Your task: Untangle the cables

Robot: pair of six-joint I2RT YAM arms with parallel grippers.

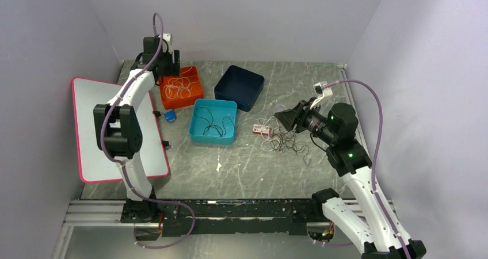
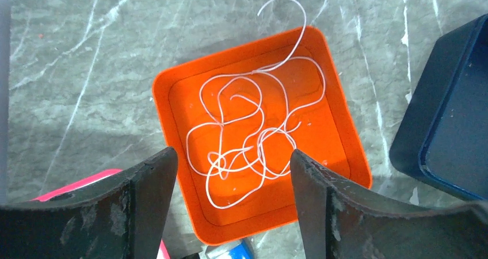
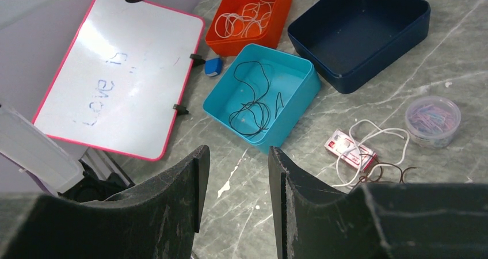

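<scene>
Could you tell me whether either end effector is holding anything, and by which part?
Nothing is held; the left end effector and right end effector are both open and empty.

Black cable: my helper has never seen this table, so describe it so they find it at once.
On the marble table, three trays cluster left of centre. The black cable lies inside the light blue tray, the frontmost one. The orange tray holds a white cable; the dark blue tray is empty.
</scene>
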